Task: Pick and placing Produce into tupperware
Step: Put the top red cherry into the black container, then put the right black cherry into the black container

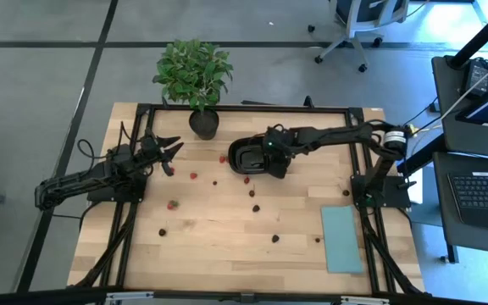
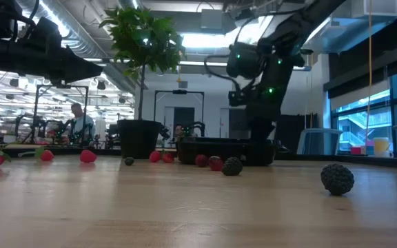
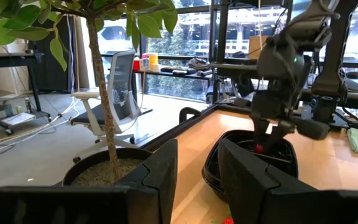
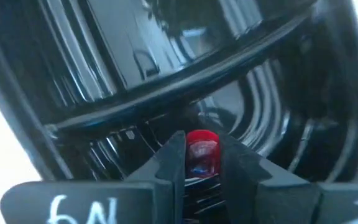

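- The black tray [image 1: 248, 158] sits on the wooden desk [image 1: 227, 246] near its far edge, just beside the small dark plant pot [image 1: 203, 124] that holds a leafy green plant [image 1: 193, 71].
- The right tool [image 4: 202, 163] hangs directly over the tray, its fingers clamped on one bright red berry [image 4: 201, 151]; glossy black tray walls and a dividing ridge fill the view behind it.
- From the left wrist view, that red berry shows just above the tray's interior; what else lies in the tray cannot be told.
- Loose produce lies scattered on the desk: a red piece [image 1: 193, 176] near the left arm, another [image 1: 173, 204] nearer the front, dark ones [image 1: 274, 239] further front.
- The left tool [image 1: 173, 155] hovers above the desk, left of the pot, its fingers apart and holding nothing.
- A flat pale teal rectangle [image 1: 342, 238] lies at the right front.
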Robot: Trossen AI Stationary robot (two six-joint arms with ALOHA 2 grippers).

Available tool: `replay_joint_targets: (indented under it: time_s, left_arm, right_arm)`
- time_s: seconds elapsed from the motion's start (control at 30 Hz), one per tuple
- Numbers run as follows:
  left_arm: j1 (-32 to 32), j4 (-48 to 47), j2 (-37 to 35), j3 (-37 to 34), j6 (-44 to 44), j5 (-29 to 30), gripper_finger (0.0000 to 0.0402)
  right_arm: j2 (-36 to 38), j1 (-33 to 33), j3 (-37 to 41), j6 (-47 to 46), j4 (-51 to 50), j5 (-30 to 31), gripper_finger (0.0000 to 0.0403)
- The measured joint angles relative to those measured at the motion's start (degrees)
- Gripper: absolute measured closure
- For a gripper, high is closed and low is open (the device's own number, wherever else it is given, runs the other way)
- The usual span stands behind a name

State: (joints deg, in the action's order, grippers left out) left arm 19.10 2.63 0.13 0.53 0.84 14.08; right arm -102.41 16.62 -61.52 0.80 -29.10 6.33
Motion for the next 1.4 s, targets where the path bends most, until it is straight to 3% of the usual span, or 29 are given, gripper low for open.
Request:
replay_joint_targets:
  time_s: [0.23, 0.5, 0.87, 1.2, 1.4]
  left_arm:
    - [0.0, 0.0, 0.0, 0.0, 0.0, 0.0, 0.0292]
    - [0.0, 0.0, 0.0, 0.0, 0.0, 0.0, 0.0292]
    - [0.0, 0.0, 0.0, 0.0, 0.0, 0.0, 0.0292]
    - [0.0, 0.0, 0.0, 0.0, 0.0, 0.0, 0.0291]
    - [0.0, 0.0, 0.0, 0.0, 0.0, 0.0, 0.0292]
  right_arm:
    - [-0.7, 0.0, 0.0, 1.5, 0.2, 0.0, 0.0320]
    - [-0.7, 0.0, 0.0, 1.6, 0.1, 0.0, 0.0284]
    - [-0.7, 0.0, -1.2, -0.2, -0.7, 0.1, 0.0170]
    - [0.3, 0.0, -11.1, -1.9, -20.2, 0.1, 0.0141]
    - [8.8, 0.0, -10.8, -5.1, -26.9, 0.1, 0.0141]
